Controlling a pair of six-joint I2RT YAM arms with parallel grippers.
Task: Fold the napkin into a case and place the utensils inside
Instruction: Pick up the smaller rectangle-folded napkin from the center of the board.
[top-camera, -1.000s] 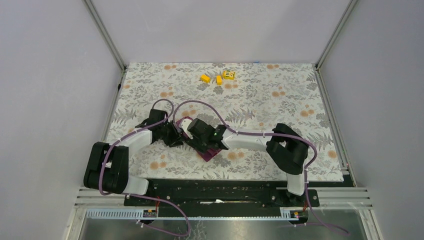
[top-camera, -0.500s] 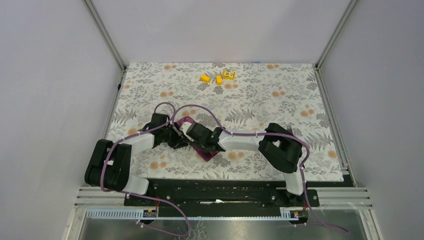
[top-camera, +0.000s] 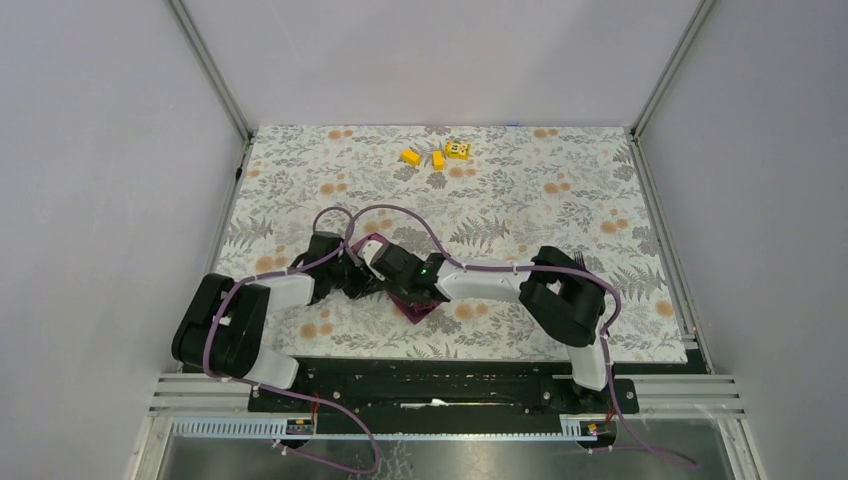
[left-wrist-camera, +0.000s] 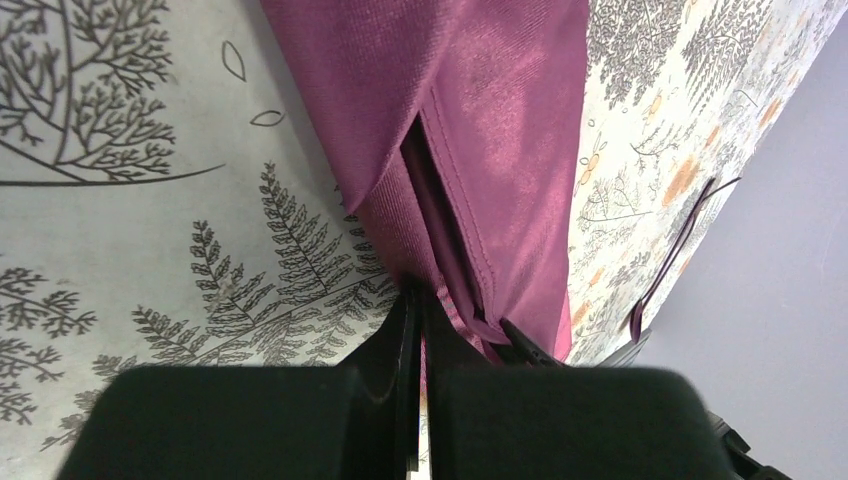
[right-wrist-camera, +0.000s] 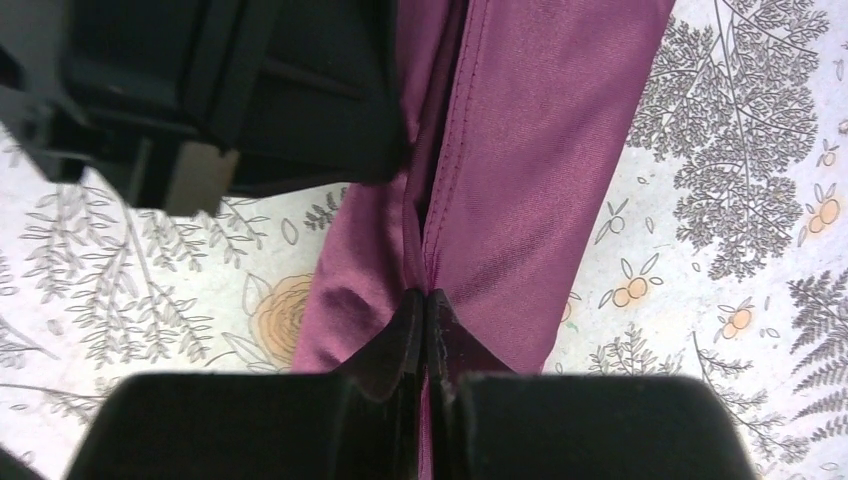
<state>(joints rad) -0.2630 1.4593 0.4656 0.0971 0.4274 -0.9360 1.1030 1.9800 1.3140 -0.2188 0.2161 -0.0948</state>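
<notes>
My left pincer: pressed together, pinching a hemmed edge of the napkin.
My right pincer: pressed together, pinching a fold of the same cloth.
Napkin position: plum, folded into a narrow strip, lying on the floral tablecloth beneath both my wrists.
Yellow blocks: far side, close together.

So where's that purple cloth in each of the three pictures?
Top view: the napkin peeks out just below centre, mostly hidden.
Left wrist view: napkin runs from top centre down into the shut left gripper.
Right wrist view: napkin runs from top centre down into the shut right gripper.
Shared landmark: the floral tablecloth beneath it.
</notes>
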